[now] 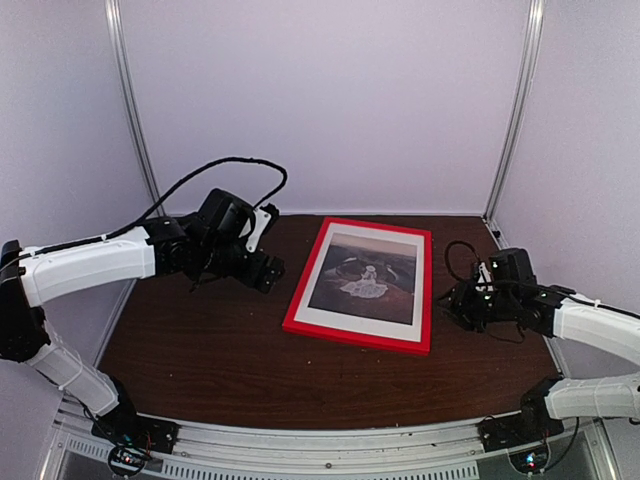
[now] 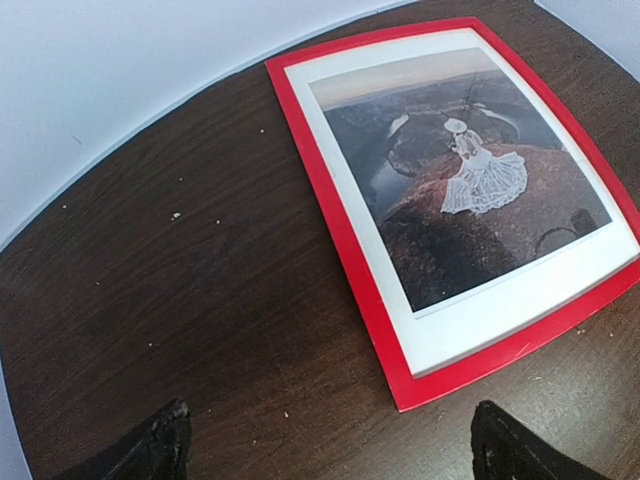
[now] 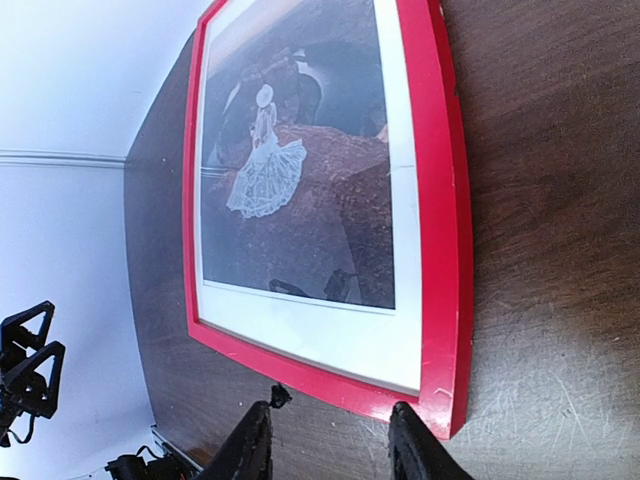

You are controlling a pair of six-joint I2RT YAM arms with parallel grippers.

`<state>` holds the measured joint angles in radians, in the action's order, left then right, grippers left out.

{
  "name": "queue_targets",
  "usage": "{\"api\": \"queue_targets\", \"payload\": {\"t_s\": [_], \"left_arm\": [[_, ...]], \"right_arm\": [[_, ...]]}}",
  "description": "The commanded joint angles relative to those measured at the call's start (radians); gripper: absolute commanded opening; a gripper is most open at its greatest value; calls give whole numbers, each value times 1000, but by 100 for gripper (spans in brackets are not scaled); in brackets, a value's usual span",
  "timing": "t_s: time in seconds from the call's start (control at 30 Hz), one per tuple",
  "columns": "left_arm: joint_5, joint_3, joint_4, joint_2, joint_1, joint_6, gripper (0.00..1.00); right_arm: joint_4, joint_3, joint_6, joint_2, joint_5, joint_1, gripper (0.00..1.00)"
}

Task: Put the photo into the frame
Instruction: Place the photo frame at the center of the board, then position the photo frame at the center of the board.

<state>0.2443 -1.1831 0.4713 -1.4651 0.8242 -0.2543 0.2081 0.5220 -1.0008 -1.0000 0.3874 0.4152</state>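
Observation:
The red frame (image 1: 355, 339) lies flat and face up on the dark wooden table (image 1: 200, 340). The photo (image 1: 365, 275) sits inside it, with a white mat (image 2: 500, 310) around it. The frame (image 2: 340, 240) and photo (image 2: 460, 180) fill the upper right of the left wrist view. My left gripper (image 1: 266, 272) hovers left of the frame, open and empty, its fingers (image 2: 160, 445) wide apart. My right gripper (image 1: 452, 300) is at the frame's right side, open and empty. In the right wrist view the frame (image 3: 435, 200) and photo (image 3: 290, 180) lie just beyond its fingertips (image 3: 415, 445).
White walls close in the table at the back and both sides. A metal rail (image 1: 330, 445) runs along the near edge by the arm bases. Small pale crumbs (image 2: 176, 215) dot the table left of the frame.

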Motion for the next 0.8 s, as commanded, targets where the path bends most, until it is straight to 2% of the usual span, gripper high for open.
{"api": "queue_targets", "payload": {"t_s": [0.0, 0.13, 0.23, 0.43, 0.57, 0.77], "left_arm": [[-10, 21, -41, -6, -3, -15, 97], [-26, 25, -35, -19, -3, -24, 98], [-76, 0, -17, -58, -5, -27, 98], [-214, -82, 23, -190, -49, -75, 98], [-281, -136, 28, -272, -77, -85, 98], [-303, -167, 19, -336, -90, -83, 98]], "right_arm": [[3, -26, 22, 12, -55, 7, 41], [120, 45, 128, -3, -122, 7, 46], [191, 125, 218, -75, -145, 5, 53], [187, 248, 336, -277, -189, 5, 65], [205, 361, 409, -436, -222, 3, 66], [239, 510, 490, -621, -304, -4, 63]]}}
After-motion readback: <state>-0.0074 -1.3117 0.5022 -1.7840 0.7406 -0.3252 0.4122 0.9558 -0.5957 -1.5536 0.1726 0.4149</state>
